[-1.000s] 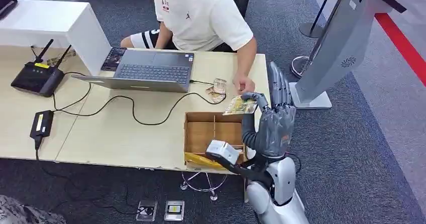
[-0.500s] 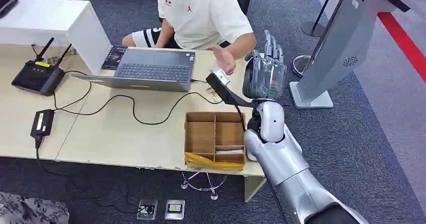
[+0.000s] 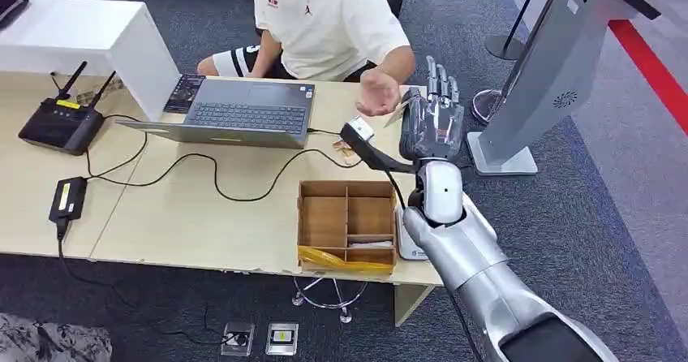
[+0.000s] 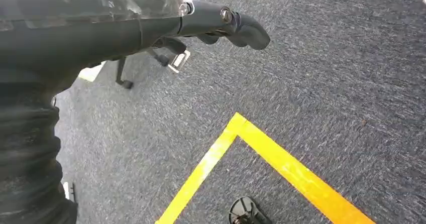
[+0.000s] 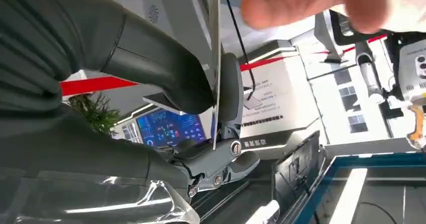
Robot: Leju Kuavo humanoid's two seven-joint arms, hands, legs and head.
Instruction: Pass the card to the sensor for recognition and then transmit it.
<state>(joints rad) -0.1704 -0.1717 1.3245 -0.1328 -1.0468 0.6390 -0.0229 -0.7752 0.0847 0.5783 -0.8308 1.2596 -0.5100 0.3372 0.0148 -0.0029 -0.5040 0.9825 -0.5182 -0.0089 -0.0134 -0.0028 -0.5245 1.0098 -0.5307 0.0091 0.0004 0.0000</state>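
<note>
My right hand (image 3: pixel 432 122) is raised above the table's far right corner, fingers pointing up. In the right wrist view it pinches a thin card (image 5: pixel 215 68), seen edge-on, between the thumb (image 5: pixel 166 73) and a finger. The card's pale edge (image 3: pixel 397 116) sticks out toward a person's open hand (image 3: pixel 378 96), which hovers just beside it; whether they touch is unclear. A flat white device (image 3: pixel 411 244) lies on the table right of the wooden box. My left hand (image 4: pixel 216 23) hangs over grey carpet and holds nothing.
A wooden divided box (image 3: pixel 347 220) sits at the table's near edge just left of my right arm. A laptop (image 3: pixel 243 114), a black router (image 3: pixel 61 127), a power brick (image 3: pixel 67 200) and cables lie to the left. A grey kiosk (image 3: pixel 560 70) stands to the right.
My right arm has moved the card from near the wooden box across and down toward the person. The person's hand left the table and now opens beside the card.
</note>
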